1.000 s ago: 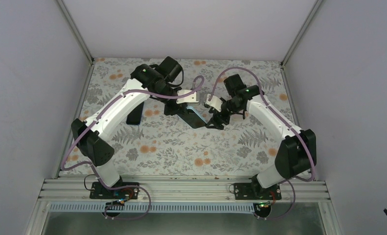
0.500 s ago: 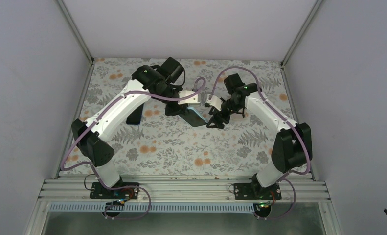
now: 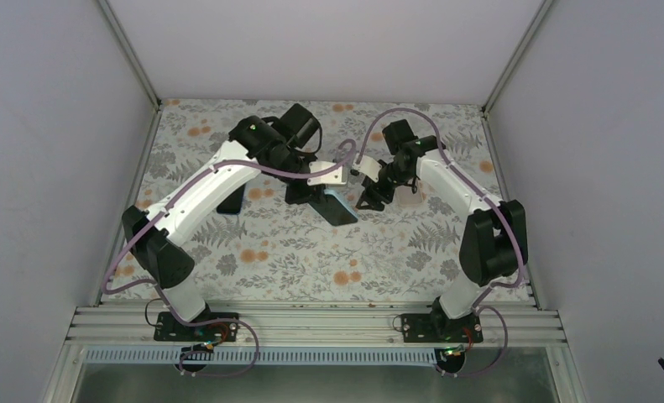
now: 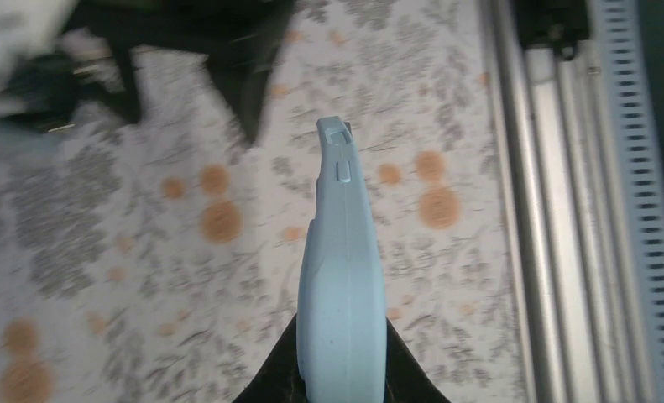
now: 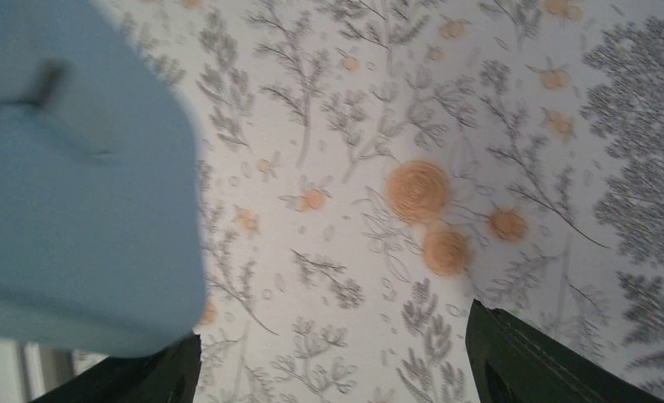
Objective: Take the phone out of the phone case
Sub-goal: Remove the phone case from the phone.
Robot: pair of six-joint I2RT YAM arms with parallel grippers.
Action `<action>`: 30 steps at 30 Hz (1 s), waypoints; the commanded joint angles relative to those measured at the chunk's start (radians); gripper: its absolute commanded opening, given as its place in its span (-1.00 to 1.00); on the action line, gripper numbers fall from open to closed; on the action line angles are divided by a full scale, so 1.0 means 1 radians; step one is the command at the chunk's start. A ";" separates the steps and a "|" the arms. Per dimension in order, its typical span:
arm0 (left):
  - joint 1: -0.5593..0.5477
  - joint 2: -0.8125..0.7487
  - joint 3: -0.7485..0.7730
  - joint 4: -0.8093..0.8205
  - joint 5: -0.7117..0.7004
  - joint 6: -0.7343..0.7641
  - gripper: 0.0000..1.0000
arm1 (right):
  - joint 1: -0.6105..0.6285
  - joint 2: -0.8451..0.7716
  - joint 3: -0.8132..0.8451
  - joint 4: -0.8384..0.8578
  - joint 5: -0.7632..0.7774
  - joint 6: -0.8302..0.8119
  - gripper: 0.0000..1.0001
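Pale-blue phone case (image 4: 342,277) sits pinched in the left end effector (image 4: 342,382); right end effector (image 5: 332,369) spread just beside it.

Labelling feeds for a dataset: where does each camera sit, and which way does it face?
Top external: above and behind, looking down at the table; left arm, right arm show.
Left wrist: faces along the left pincer, shut on the blue phone case.
Right wrist: faces down at the table; open right pincer shows.
All share the phone case.
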 commanded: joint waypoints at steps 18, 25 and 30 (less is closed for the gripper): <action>-0.033 -0.057 -0.046 -0.039 0.096 0.029 -0.95 | -0.033 -0.169 -0.111 -0.059 -0.031 -0.072 0.79; -0.032 -0.032 -0.011 -0.042 0.097 0.024 -0.95 | 0.039 -0.295 -0.239 -0.071 -0.116 -0.034 0.80; -0.033 -0.017 0.016 -0.042 0.107 0.017 -0.95 | 0.065 -0.318 -0.259 0.043 -0.094 0.039 0.76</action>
